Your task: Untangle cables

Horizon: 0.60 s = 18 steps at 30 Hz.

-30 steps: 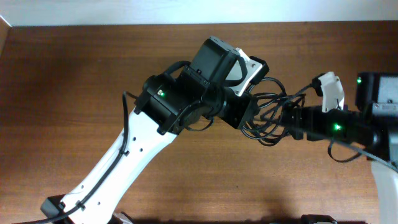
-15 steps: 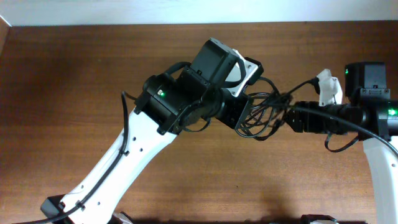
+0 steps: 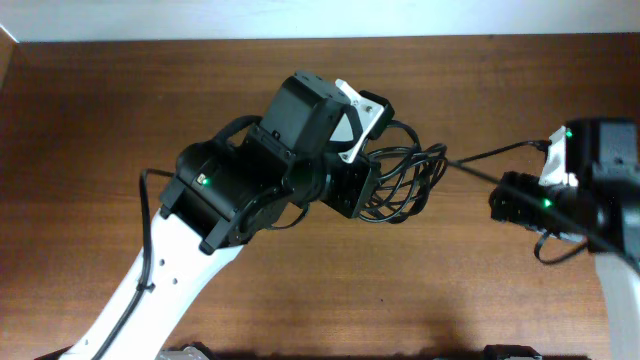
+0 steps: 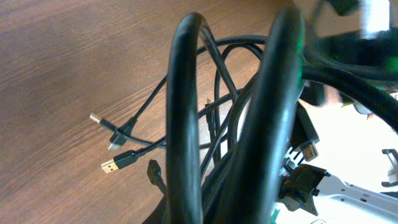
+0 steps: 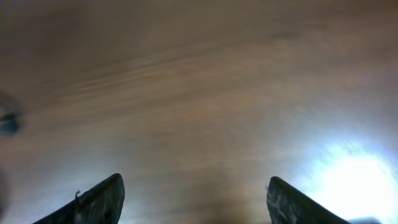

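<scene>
Overhead view evenly lit, right arm motion-blurred. Right wrist view blurred, glare on table [image 5: 354, 177] lower right. Left wrist view: nearest cables [image 4: 185, 124] defocused

A brown wood-grain tabletop [image 3: 90, 120] spans the scene from left to right. A plain white wall strip [image 3: 200, 18] runs along its far edge. In the right wrist view, a pale glare patch [image 5: 348, 177] brightens the wood.

Seen from the left wrist, close loops of the cables [image 4: 186, 124] cross the jaws and hide them. Ahead of the right gripper [image 5: 196, 199] the table [image 5: 199, 93] is smeared, and its fingers [image 5: 99, 199] are cropped below.
</scene>
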Available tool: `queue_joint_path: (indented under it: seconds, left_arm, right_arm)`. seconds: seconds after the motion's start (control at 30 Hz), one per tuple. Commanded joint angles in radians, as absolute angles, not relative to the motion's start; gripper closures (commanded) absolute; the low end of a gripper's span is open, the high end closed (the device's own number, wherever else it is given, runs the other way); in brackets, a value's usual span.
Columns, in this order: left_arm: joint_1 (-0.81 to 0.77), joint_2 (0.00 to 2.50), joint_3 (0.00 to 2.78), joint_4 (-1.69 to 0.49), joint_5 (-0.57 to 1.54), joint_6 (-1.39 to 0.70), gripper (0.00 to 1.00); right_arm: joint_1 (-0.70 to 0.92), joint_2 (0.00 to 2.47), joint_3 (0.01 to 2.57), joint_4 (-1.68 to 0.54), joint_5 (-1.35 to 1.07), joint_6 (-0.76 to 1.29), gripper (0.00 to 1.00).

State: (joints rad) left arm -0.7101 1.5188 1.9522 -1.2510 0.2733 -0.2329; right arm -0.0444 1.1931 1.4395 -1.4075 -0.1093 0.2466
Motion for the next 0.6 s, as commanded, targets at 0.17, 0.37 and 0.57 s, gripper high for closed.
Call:
queue_joint_path:
  seconds: [0.17,0.37,0.57]
  left_arm:
    - [-0.704,1.507,1.966,-1.238,0.336,-0.265,1.00]
    - [-0.730,1.507,1.965,-1.220,0.434,-0.265,1.00]
    - [-0.799,1.509,1.965,-1.216,0.434,-0.265,1.00]
  right_arm:
    - [-0.046,0.969,1.443,-1.332,-0.501,0.004,0.21]
    - [-0.046,0.940,1.443,-1.282,-0.509,0.019,0.21]
    - [-0.047,0.955,1.443,-1.259,-0.437,0.046,0.21]
